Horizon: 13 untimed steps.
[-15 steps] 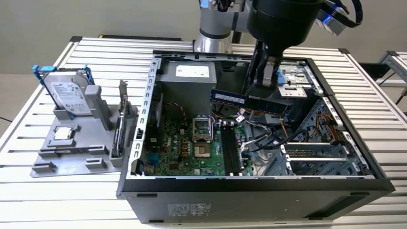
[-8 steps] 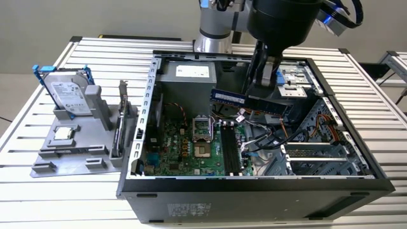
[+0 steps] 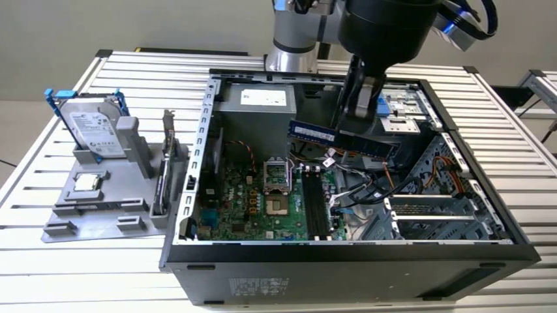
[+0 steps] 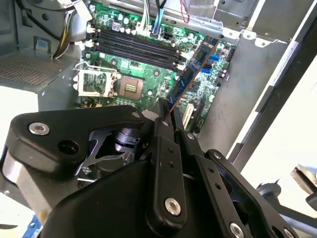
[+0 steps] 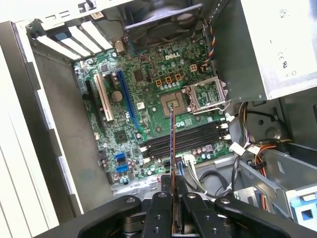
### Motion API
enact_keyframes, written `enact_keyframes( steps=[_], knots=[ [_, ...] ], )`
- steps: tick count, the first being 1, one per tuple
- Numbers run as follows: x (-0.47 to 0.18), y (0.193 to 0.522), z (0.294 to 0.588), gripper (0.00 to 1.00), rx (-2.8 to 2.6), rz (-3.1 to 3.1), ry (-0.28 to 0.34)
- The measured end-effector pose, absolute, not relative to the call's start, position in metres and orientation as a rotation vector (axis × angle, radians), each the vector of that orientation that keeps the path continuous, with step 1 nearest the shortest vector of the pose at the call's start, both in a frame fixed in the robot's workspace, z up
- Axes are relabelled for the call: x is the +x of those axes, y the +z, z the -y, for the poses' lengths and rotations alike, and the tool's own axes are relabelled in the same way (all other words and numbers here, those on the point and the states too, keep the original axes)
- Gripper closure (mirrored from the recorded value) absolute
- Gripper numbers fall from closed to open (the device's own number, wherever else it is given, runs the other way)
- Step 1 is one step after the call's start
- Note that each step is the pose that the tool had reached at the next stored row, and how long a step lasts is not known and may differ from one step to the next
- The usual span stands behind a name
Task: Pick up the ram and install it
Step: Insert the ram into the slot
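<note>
My gripper's jaws clamp the ram, crosswise above the memory slots, so align its length first.

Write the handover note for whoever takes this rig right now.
Hand: shut on the ram.
Ram: off the table, held in the air over the open computer case, above the motherboard and not touching it; it sits tilted in the exterior view.
Done: pickup.
Left: installation. The ram is not yet seated, and the memory slots look empty.
</note>
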State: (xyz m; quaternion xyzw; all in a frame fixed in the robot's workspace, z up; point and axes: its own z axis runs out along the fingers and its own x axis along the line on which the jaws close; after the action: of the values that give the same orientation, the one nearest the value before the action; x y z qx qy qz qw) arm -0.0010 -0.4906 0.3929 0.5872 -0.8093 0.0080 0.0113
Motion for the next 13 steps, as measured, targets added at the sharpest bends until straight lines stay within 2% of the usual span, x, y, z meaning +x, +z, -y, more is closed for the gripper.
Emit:
enact_keyframes(
  steps=[13],
  knots=[
    [-0.0010, 0.3927, 0.4906, 1.00, 1.721, 2.601, 0.023]
  ],
)
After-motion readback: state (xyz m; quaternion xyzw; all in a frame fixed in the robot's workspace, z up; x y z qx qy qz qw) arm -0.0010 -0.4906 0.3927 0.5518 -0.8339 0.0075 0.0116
